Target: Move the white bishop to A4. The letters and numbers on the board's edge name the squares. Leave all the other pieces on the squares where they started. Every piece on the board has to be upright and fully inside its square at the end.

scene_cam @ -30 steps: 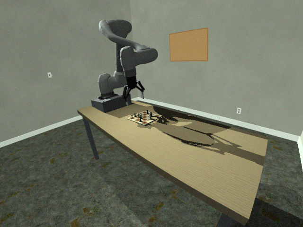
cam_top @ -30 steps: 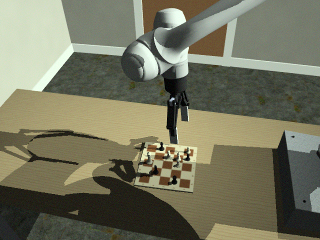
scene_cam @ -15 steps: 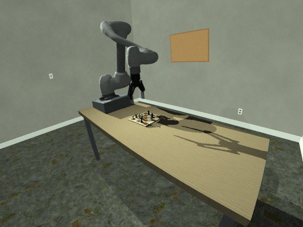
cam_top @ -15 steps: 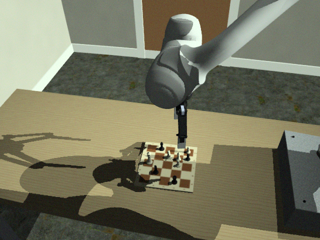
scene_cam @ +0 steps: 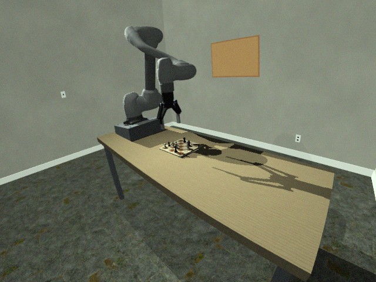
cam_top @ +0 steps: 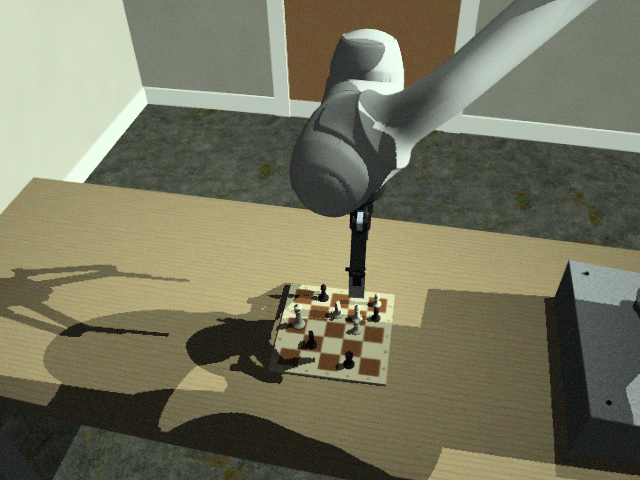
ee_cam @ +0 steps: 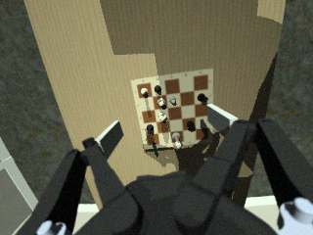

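one arm, one board, a crowd of tiny pieces

one black two-finger gripper hung above the far edge of one small brown-and-cream chessboard on the long wooden table, its fingers spread wide with nothing between them. four black pieces could be counted from the top, and roughly five white pieces, some overlapping. the white bishop stood on the board among these, too small to single out. the edge letters were unreadable.
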`<state>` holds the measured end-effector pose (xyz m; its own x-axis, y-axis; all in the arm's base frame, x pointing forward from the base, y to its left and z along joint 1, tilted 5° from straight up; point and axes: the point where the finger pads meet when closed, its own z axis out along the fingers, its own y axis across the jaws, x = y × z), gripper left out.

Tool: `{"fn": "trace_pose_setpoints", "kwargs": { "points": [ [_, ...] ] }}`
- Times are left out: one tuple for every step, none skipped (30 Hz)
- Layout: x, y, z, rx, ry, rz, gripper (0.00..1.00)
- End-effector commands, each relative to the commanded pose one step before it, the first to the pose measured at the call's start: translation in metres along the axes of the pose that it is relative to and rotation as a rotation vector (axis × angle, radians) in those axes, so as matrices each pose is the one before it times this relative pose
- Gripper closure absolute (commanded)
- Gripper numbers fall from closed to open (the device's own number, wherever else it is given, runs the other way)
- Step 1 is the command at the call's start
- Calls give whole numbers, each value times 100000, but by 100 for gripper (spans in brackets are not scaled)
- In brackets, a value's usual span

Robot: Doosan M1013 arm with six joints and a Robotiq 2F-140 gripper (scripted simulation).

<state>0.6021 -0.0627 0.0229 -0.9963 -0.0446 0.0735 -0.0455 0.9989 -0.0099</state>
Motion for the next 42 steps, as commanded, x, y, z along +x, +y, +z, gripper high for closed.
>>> {"fn": "trace_pose_setpoints", "kwargs": {
  "points": [
    [-3, -22, 387, 835, 56, 23434, 0],
    [0, 0, 0, 0, 0, 0, 0],
    [-3, -12, 161, 37, 10, 9257, 0],
    [-4, -13, 172, -33, 10, 8796, 0],
    [-4, -13, 179, -342, 39, 4250, 0],
    [-5, -14, 183, -278, 36, 4634, 0],
    [-5, -14, 182, -246, 37, 4954, 0],
    [-5, -14, 179, -246, 45, 5108, 0],
    [-5, -14, 171, -243, 55, 5143, 0],
    [-5, -13, 160, -230, 61, 5139, 0],
    [-5, -12, 146, -213, 64, 5133, 0],
    [-5, -11, 130, -193, 63, 5129, 0],
    [-4, -10, 112, -169, 58, 5125, 0],
    [-4, -8, 92, -140, 49, 5120, 0],
    [-3, -6, 73, -107, 34, 5112, 0],
    [-3, -4, 53, -66, 11, 5100, 0],
    [-2, -3, 35, -18, -21, 5085, 0],
    [0, 0, 0, 0, 0, 0, 0],
    [0, 0, 0, 0, 0, 0, 0],
    [-1, -2, 19, 329, -363, 14703, 0],
    [0, -1, 8, 161, -174, 4037, 0],
    [0, 0, 1, 254, -276, 4243, 0],
    [0, 0, 0, 364, -408, 4654, 78],
    [0, 0, 0, 484, -567, 4806, 78],
    [0, 0, 0, 388, -477, 3082, 78],
    [0, 0, 0, 0, 0, 0, 78],
    [0, 0, 0, 0, 0, 0, 78],
    [0, 0, 0, 0, 0, 0, 78],
    [0, 0, 0, 0, 0, 0, 78],
    [0, 0, 0, 0, 0, 0, 78],
    [0, 0, 0, 0, 0, 0, 78],
    [0, 0, 0, 0, 0, 0, 78],
    [0, 0, 0, 0, 0, 0, 78],
    [0, 0, 0, 0, 0, 0, 78],
    [0, 0, 0, 0, 0, 0, 78],
    [0, 0, 0, 0, 0, 0, 78],
    [0, 0, 0, 0, 0, 0, 78],
    [0, 0, 0, 0, 0, 0, 78],
    [0, 0, 0, 0, 0, 0, 78],
    [0, 0, 0, 0, 0, 0, 78],
    [0, 0, 0, 0, 0, 0, 78],
    [0, 0, 0, 0, 0, 0, 78]
  ]
}}
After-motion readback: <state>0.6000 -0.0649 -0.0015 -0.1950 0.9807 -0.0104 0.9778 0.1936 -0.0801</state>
